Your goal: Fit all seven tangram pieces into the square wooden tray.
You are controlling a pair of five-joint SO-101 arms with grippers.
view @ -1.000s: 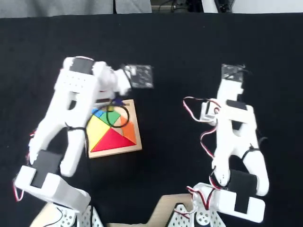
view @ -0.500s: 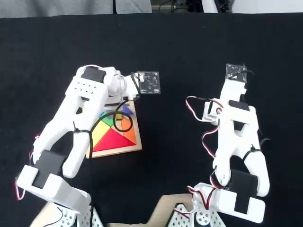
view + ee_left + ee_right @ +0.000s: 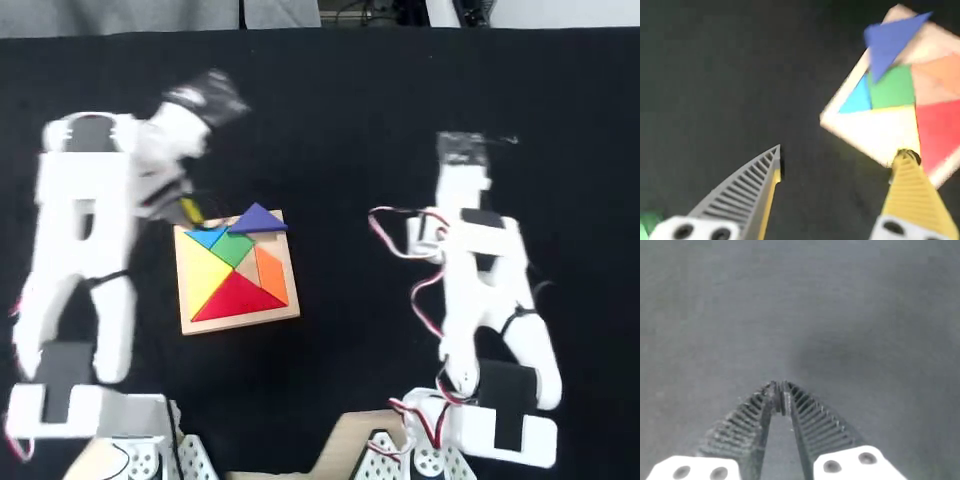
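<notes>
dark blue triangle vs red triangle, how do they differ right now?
Size: the dark blue triangle is smaller than the red triangle.
Pose: the red triangle sits flat inside the tray, while the dark blue triangle lies skewed across the tray's far rim, not seated.
Both are triangular pieces.

Your high view is evenly, softly lit: the black surface [image 3: 360, 110] swallows shadows, and the white left arm [image 3: 85, 230] glares and smears. In your left wrist view the yellow piece [image 3: 880, 135] washes out near white. Your right wrist view shows one faint shadow ahead of the right gripper [image 3: 781, 395].
</notes>
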